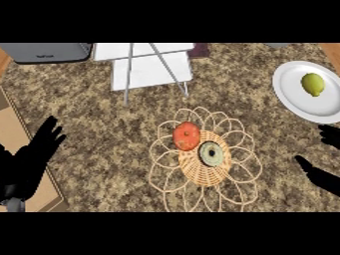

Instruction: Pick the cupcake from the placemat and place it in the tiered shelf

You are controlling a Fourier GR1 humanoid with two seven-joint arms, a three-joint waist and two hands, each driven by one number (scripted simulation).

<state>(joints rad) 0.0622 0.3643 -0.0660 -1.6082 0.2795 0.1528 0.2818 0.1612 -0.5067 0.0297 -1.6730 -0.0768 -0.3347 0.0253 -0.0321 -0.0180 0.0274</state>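
I see the speckled brown granite counter (91,114) filling the view, and on it everything I have to work with. At the far edge stands the white tiered shelf with thin grey metal legs (149,62), its flat tiers facing me, which I judge leaves an open approach from the front. Beside it at the left is a grey boxy appliance (44,52), well apart from my path. At the right lies a round white plate (312,92) carrying a yellow-green lemon (313,84), a bystander to the job. Near the middle sits the woven wicker placemat with looping petal-shaped wire edges (206,162). On its centre rests the small cupcake with pale greenish frosting (211,154), just beside a round orange-red fruit (186,136); they look close enough that I would come at the cupcake from the right side. My left hand (25,162) shows at the left edge, fingers straight and spread, holding nothing. My right hand (334,159) is spread wide and empty, nearer the cupcake, so I judge it the reaching hand.
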